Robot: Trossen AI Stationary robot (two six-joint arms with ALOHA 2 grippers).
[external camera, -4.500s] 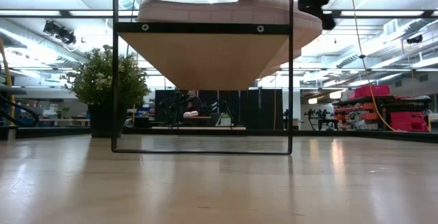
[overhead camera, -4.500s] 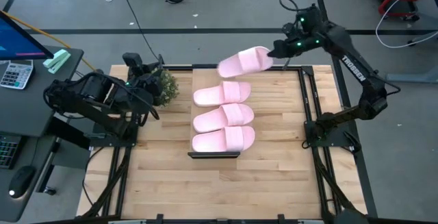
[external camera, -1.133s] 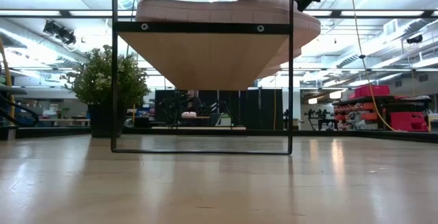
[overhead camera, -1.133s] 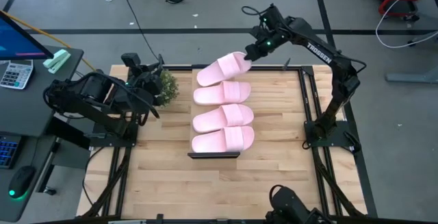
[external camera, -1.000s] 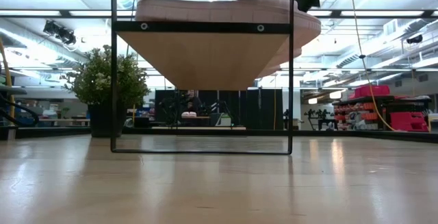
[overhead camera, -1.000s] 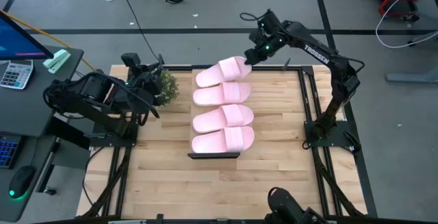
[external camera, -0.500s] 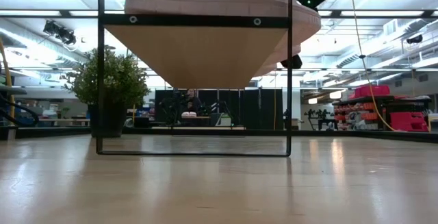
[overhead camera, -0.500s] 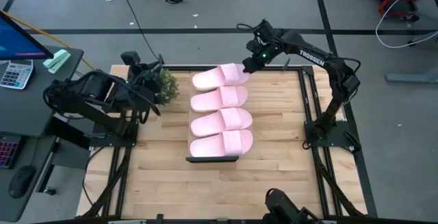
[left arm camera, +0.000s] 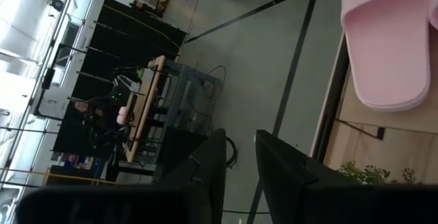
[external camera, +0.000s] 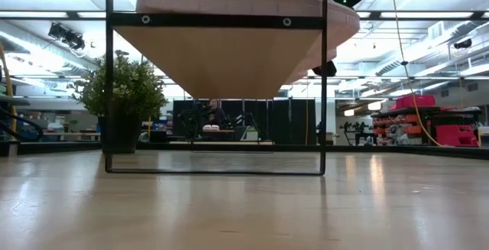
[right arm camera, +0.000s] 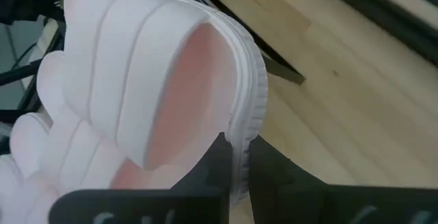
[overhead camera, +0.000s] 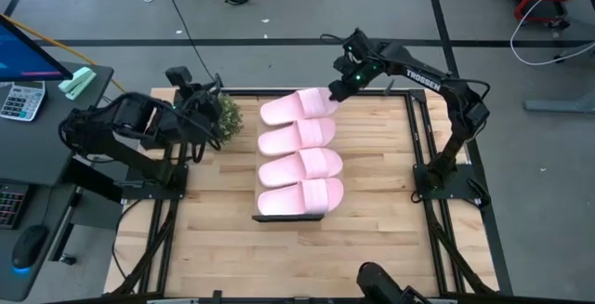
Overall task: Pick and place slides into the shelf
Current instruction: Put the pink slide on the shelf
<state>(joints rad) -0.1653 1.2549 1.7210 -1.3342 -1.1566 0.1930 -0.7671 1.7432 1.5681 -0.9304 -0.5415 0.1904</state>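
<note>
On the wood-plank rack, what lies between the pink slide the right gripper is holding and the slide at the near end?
In the high view, two more pink slides lie between the held slide, pinched by the right gripper, and the near-end slide on the shelf.

Four light pink slides (overhead camera: pixel 299 152) lie side by side in a row on the shelf (overhead camera: pixel 290 217) at the centre of the high view, toes pointing right. The topmost slide (overhead camera: pixel 299 106) sits slightly tilted at the shelf's upper end.
</note>
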